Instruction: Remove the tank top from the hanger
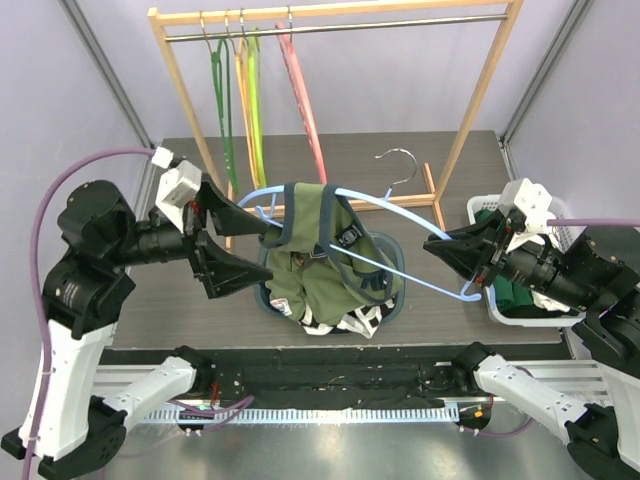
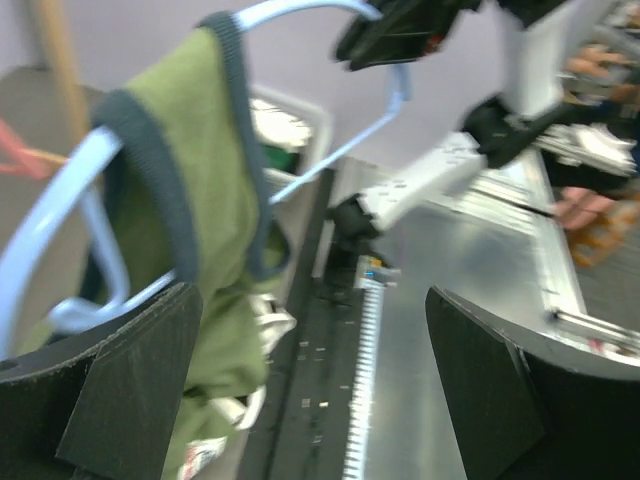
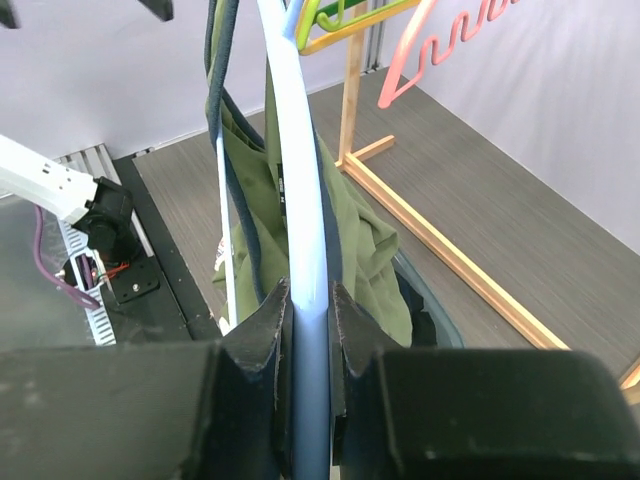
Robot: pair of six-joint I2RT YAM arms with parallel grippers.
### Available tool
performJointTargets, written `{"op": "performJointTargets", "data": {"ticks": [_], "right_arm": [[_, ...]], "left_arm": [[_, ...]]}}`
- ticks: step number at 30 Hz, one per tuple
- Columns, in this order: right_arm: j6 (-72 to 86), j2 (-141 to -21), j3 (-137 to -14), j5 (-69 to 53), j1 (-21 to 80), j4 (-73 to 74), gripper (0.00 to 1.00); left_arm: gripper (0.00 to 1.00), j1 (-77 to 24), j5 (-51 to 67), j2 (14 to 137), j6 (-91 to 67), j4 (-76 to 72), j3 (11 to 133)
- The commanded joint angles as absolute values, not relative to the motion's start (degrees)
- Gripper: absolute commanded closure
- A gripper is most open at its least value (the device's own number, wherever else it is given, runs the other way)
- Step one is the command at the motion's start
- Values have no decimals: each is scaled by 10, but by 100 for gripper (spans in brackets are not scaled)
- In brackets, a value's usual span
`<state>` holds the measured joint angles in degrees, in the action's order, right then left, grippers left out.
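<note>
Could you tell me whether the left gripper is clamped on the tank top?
No, the left gripper stands wide open with nothing between its jaws, and the tank top drapes on the hanger to one side.

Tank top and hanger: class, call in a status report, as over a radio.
Left gripper open, empty. Right gripper shut on hanger. Tank top draped on hanger, not off yet. Basket below; nothing seen blocking.
</note>
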<state>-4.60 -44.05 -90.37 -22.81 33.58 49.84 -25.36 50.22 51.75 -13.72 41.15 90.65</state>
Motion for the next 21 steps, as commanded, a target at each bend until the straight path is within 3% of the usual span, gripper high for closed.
{"op": "performJointTargets", "data": {"ticks": [1,3,4,5,6,7,8,10,11,13,15,16,17,20,21], "right_arm": [[-49,-437,-926,-234,335,476,99],[-49,-438,-932,-230,335,482,99],[-49,-439,-934,-229,335,485,99],[-47,-440,-938,-227,335,486,99],[-46,-441,-937,-225,335,486,99],[-43,-441,-937,-224,335,487,99],[-39,-444,-938,-222,335,487,99],[-35,-445,-939,-220,335,493,99],[-34,-445,-937,-217,335,495,99],[-28,-439,-934,-211,335,497,99],[-27,-444,-939,-210,335,498,99],[-29,-446,-947,-211,335,501,99],[-30,-453,-954,-210,335,504,99],[-30,-471,-973,-218,335,512,99],[-30,-477,-975,-220,335,512,99]], "left_arm": [[0,-250,729,567,-200,437,953],[0,-250,764,586,-178,494,981],[0,-250,883,603,-172,511,988],[0,-261,957,631,-223,393,954],[0,-265,955,640,-526,271,908],[0,-265,953,647,-586,122,877],[0,-258,956,663,-549,227,894],[0,-240,951,647,-578,188,913],[0,-240,934,629,-625,-5,907],[0,-190,851,575,-679,-164,875],[0,-91,786,515,-618,-112,874],[0,-39,749,502,-495,24,969],[0,-47,557,500,-100,442,1048],[0,-54,334,505,-51,440,1081],[0,-59,322,518,-21,476,1107]]}}
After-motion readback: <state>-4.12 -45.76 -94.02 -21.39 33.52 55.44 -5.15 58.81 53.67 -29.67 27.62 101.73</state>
